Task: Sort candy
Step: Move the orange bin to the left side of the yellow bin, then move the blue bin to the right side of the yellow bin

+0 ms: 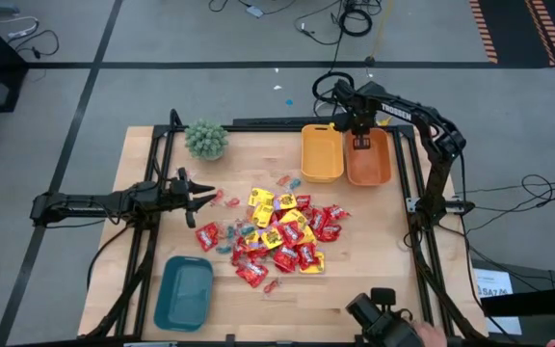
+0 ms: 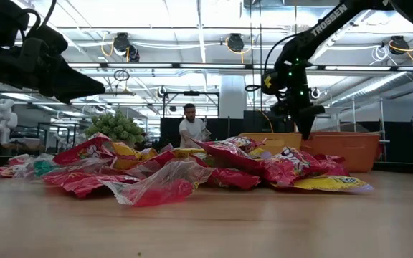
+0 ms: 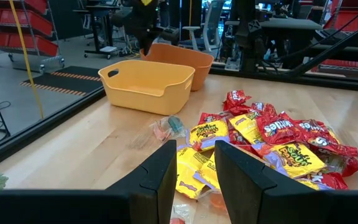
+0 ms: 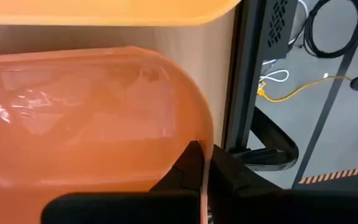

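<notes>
Your right gripper hangs over the orange bin, fingers pressed together and empty; its wrist camera sees the bin's bare floor. Your left gripper hovers beside the candy pile at mid-table, fingers narrowly apart; nothing sits between them. In the low view, the pile covers the lower part of the yellow bin.

A loose heap of shiny red and yellow wrapped candy packets lay at the middle of the wooden surface, with small pale blue and pink pieces scattered along its far side.
</notes>
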`<control>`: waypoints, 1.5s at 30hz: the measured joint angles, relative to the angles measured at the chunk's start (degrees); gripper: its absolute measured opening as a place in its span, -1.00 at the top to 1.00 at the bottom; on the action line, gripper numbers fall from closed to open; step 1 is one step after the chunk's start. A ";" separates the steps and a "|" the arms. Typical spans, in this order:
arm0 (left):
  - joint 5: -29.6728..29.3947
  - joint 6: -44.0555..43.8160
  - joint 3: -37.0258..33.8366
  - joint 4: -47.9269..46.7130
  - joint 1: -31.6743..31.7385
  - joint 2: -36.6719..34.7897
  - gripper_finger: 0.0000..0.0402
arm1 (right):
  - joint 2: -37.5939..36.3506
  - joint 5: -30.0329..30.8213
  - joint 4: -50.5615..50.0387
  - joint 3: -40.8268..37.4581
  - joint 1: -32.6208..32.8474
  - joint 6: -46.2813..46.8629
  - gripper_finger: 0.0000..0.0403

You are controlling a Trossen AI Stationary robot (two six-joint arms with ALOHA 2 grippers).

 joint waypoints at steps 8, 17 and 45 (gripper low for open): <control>0.00 0.00 -0.01 -0.02 0.00 0.00 0.41 | 0.42 2.26 -0.17 0.00 -0.37 0.82 0.91; 0.00 -0.02 0.01 -0.01 0.00 0.01 0.41 | 0.38 5.54 0.27 0.00 -0.62 2.37 0.73; 0.00 -0.01 0.01 -0.02 0.00 0.02 0.41 | -24.91 -33.96 15.65 0.09 10.67 62.61 0.53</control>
